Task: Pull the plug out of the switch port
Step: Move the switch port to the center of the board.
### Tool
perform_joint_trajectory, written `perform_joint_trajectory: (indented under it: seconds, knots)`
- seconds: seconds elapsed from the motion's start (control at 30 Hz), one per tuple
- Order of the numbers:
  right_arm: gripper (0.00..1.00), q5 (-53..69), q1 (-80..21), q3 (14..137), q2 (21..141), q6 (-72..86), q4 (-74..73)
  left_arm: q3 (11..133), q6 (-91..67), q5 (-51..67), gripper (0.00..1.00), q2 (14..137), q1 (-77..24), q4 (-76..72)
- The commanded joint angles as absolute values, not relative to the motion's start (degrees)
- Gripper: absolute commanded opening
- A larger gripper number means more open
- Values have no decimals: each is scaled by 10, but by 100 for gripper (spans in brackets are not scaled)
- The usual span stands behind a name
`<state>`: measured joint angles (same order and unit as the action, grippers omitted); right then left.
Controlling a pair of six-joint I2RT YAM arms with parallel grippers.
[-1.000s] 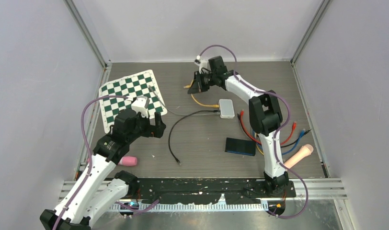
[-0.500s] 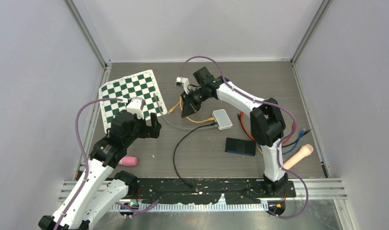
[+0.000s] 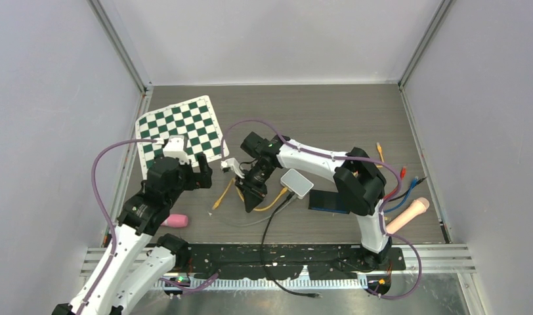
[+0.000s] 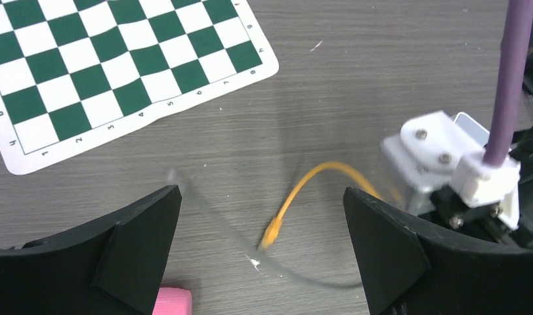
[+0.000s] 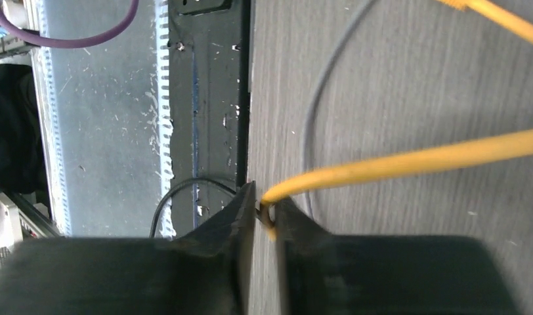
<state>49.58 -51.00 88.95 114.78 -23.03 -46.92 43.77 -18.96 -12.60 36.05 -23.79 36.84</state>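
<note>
The white switch (image 3: 297, 183) lies mid-table, turned at an angle. A yellow cable (image 3: 275, 201) runs from its near-left side to my right gripper (image 3: 253, 199), which is shut on it some way above the tabletop. In the right wrist view the jaws (image 5: 264, 200) pinch a bend of that yellow cable (image 5: 408, 161). Its free plug end (image 3: 215, 204) rests on the table to the left. The plug at the switch port is too small to make out. My left gripper (image 3: 201, 174) hovers open behind and left of the free yellow plug (image 4: 272, 233), touching nothing.
A black cable (image 3: 269, 230) and a grey cable (image 3: 251, 222) trail from the switch toward the front rail. A chessboard mat (image 3: 178, 131) lies far left, a pink piece (image 3: 176, 220) near left. A dark flat box (image 3: 329, 201), coloured cables (image 3: 402, 176) and a peach cylinder (image 3: 408, 215) sit right.
My right gripper has swung from the back middle toward the front, dragging the yellow cable and the switch along. The black cable's end slid over the front rail. The left gripper barely shifted.
</note>
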Motion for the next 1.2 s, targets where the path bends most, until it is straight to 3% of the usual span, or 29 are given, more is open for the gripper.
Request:
perform_joint_trajectory:
  seconds: [0.0, 0.17, 0.3, 0.43, 0.5, 0.57, 0.73, 0.97, 1.17]
  knots:
    - [32, 489, -522, 890, 1125, -223, -456, 438, -195, -142, 100, 356, -232, 360]
    - [52, 427, -518, 832, 1035, -157, -383, 438, -180, -126, 99, 377, -231, 352]
    - [58, 350, -505, 739, 924, -63, -297, 433, -171, -106, 99, 397, -230, 342]
    - [59, 218, -484, 621, 798, 50, -200, 425, -157, -59, 99, 428, -229, 314]
    - [59, 92, -461, 567, 750, 126, -191, 428, -149, -19, 99, 452, -229, 301]
    - [58, 47, -422, 518, 712, 207, -198, 437, -138, 58, 99, 477, -229, 289]
    - [60, 28, -360, 408, 641, 310, -188, 444, -145, 177, 99, 530, -230, 215]
    - [60, 8, -359, 382, 642, 373, -171, 464, -129, 223, 99, 634, -245, 230]
    - [60, 28, -359, 378, 681, 408, -150, 425, -129, 217, 99, 642, -255, 236]
